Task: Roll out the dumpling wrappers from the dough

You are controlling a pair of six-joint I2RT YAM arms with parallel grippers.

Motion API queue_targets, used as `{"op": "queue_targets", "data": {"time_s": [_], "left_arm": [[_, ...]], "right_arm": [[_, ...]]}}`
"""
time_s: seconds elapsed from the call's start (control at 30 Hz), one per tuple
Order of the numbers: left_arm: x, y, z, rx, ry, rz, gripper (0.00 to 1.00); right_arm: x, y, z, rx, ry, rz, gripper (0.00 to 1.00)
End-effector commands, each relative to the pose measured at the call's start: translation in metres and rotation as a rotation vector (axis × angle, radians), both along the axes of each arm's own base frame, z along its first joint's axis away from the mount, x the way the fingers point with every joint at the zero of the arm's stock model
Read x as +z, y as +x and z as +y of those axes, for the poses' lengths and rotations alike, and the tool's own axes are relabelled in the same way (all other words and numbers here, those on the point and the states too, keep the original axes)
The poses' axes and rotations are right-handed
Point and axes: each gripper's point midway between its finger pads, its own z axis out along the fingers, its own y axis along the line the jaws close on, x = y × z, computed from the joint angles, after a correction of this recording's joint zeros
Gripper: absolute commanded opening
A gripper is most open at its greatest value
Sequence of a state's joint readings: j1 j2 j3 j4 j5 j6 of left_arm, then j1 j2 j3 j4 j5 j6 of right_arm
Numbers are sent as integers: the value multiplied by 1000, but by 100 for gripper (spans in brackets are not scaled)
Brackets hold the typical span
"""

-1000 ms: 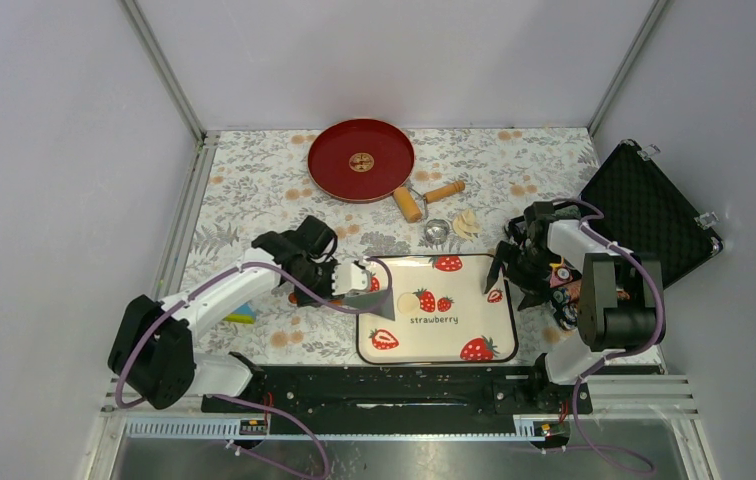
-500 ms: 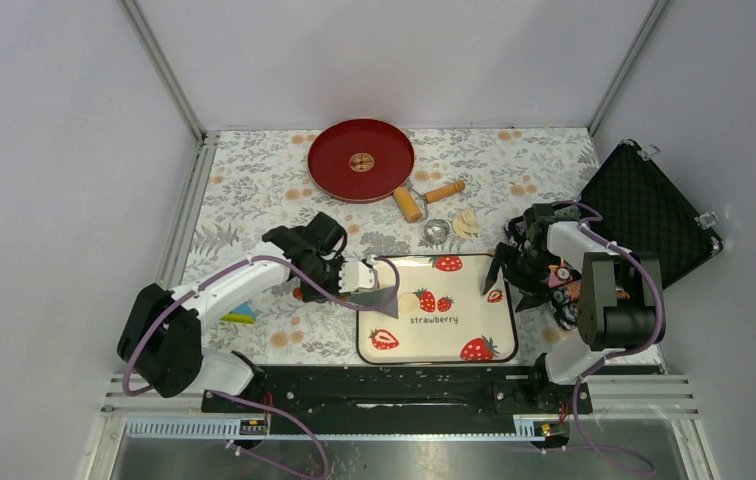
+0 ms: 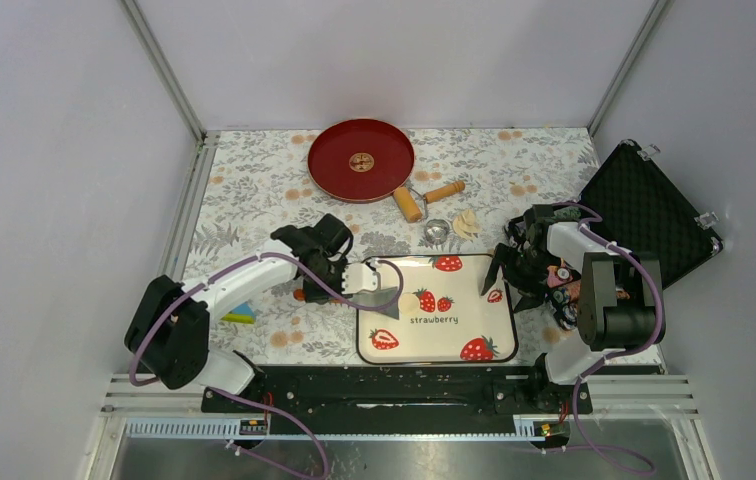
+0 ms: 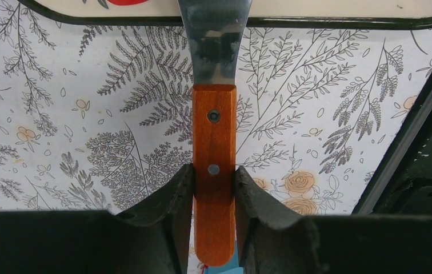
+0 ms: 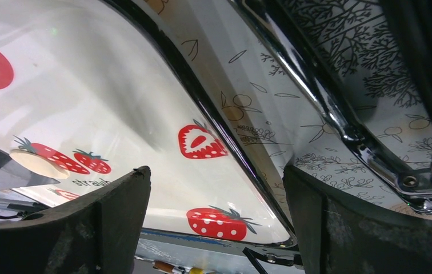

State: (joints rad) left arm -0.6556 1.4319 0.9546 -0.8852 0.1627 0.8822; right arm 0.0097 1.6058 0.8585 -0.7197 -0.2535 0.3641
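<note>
A small pale round dumpling wrapper (image 3: pixel 409 301) lies on the strawberry-print tray (image 3: pixel 499 335); the right wrist view shows the wrapper (image 5: pixel 36 162) flat at the left. My left gripper (image 3: pixel 342 279) is shut on the wooden handle (image 4: pixel 214 131) of a metal scraper. Its blade (image 3: pixel 380 292) reaches over the tray's left rim (image 4: pixel 316 21), just left of the wrapper. My right gripper (image 3: pixel 507 278) stands open at the tray's right edge, its jaws (image 5: pixel 215 177) astride the rim and holding nothing. A lump of dough (image 3: pixel 466 223) sits behind the tray.
A wooden rolling pin (image 3: pixel 424 197) and a small metal cup (image 3: pixel 437 231) lie behind the tray, with a red plate (image 3: pixel 361 160) at the back. An open black case (image 3: pixel 649 210) stands at the right. A blue-and-yellow object (image 3: pixel 241 314) lies left of the tray.
My left arm has shifted a little right and back, but the scraper blade has stayed almost in place beside the wrapper. The right arm has stayed put.
</note>
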Motion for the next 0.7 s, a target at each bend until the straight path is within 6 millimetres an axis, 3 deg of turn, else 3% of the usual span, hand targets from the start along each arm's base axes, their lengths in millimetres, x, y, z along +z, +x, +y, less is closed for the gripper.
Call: {"op": "queue_targets", "data": {"time_s": [0.0,0.67], "left_arm": [[13,11,-14,-14,-37,-37,0],[10,11,-25,10,-35,-10,0]], "right_arm": [[-3,-1,3,-8,24,-4,93],[0,-2,11,3,56,-12,91]]}}
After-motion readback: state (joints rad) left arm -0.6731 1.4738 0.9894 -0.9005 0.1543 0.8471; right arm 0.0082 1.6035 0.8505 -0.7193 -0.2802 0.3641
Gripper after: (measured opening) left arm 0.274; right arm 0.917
